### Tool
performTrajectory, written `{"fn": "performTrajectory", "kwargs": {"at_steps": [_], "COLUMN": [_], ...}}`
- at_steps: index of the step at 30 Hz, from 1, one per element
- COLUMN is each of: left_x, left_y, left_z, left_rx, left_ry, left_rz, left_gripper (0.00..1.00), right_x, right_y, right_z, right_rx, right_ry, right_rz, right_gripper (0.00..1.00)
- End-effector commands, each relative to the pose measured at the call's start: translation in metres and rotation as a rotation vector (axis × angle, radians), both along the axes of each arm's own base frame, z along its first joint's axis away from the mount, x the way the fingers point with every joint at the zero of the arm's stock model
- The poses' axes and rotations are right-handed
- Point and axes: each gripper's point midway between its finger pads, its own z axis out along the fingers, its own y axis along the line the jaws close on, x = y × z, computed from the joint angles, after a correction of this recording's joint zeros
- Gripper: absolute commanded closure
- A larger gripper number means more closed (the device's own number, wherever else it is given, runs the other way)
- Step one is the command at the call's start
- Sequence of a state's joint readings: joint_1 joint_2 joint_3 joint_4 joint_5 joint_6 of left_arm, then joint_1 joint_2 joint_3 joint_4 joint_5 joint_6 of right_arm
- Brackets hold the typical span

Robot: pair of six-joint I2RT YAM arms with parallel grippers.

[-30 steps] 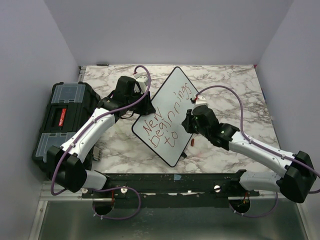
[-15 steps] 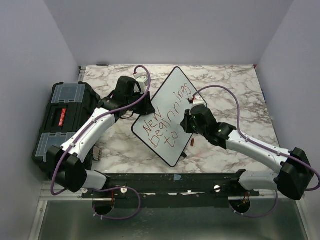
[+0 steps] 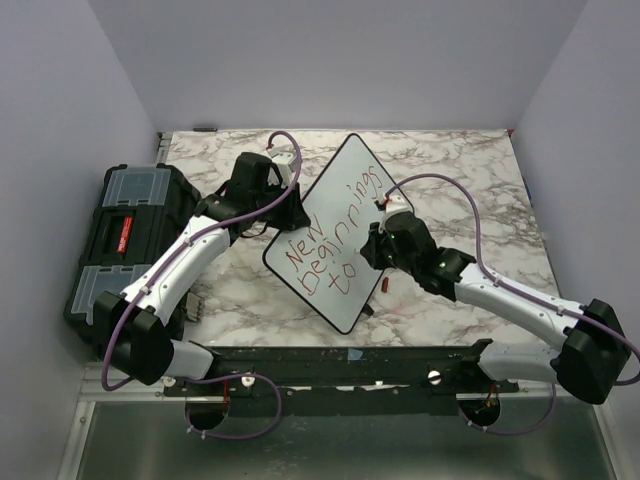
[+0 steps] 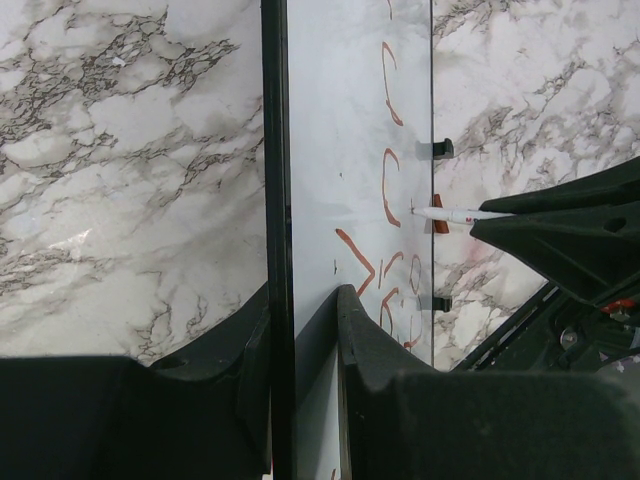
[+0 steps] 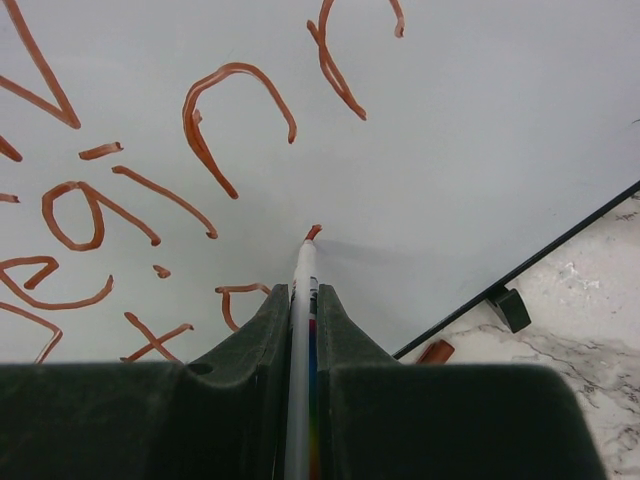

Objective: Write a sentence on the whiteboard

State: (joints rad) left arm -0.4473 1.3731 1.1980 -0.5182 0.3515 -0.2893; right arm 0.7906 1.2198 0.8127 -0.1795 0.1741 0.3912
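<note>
The whiteboard (image 3: pixel 345 200) stands tilted on its edge on the marble table, and my left gripper (image 3: pixel 297 213) is shut on its black-framed upper-left edge. In the left wrist view the fingers (image 4: pixel 300 300) clamp the frame and the white face (image 4: pixel 330 150). The sentence (image 3: pixel 330 250) in red reads "New Beginnings to". My right gripper (image 3: pixel 372 248) is shut on a white marker (image 5: pixel 305 258). Its red tip touches the board (image 5: pixel 480 120) just past the "to". The marker (image 4: pixel 450 214) also shows in the left wrist view, tip on the board.
A black toolbox (image 3: pixel 125 235) sits at the table's left edge beside my left arm. A red marker cap (image 3: pixel 384 283) lies on the marble by the board's lower edge, near a small black foot (image 5: pixel 510 308). Purple walls close in the table.
My right gripper has shifted slightly left and down across the board with the marker. The left gripper and the board have stayed put.
</note>
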Motion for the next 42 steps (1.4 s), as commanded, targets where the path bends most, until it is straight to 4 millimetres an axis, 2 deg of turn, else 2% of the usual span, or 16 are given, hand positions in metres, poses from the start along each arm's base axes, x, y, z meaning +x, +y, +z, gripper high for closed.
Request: {"fn": "performTrajectory", "kwargs": {"at_steps": [1, 13, 21, 28, 42], "left_x": [-0.014, -0.014, -0.013, -0.013, -0.013], "left_y": [0.024, 0.024, 0.024, 0.024, 0.024], "left_z": [-0.049, -0.049, -0.049, -0.049, -0.049], "left_rx": [0.236, 0.238, 0.238, 0.24, 0.241], "left_ry": [0.034, 0.033, 0.034, 0.034, 0.036], "left_rz": [-0.056, -0.055, -0.055, -0.056, -0.057], "left_gripper": [1.0, 1.0, 1.0, 1.0, 1.0], "right_x": [-0.021, -0.03, -0.029, -0.012, 0.015], "right_y": [0.008, -0.005, -0.015, -0.017, 0.005], "right_z": [-0.017, -0.036, -0.04, -0.028, 0.005], "right_rx": [0.023, -0.016, -0.05, -0.066, -0.046], "right_ry": [0.074, 0.119, 0.118, 0.076, 0.014], "right_rz": [0.083, 0.054, 0.013, -0.046, -0.045], "right_gripper": [0.99, 0.99, 0.99, 0.99, 0.99]}}
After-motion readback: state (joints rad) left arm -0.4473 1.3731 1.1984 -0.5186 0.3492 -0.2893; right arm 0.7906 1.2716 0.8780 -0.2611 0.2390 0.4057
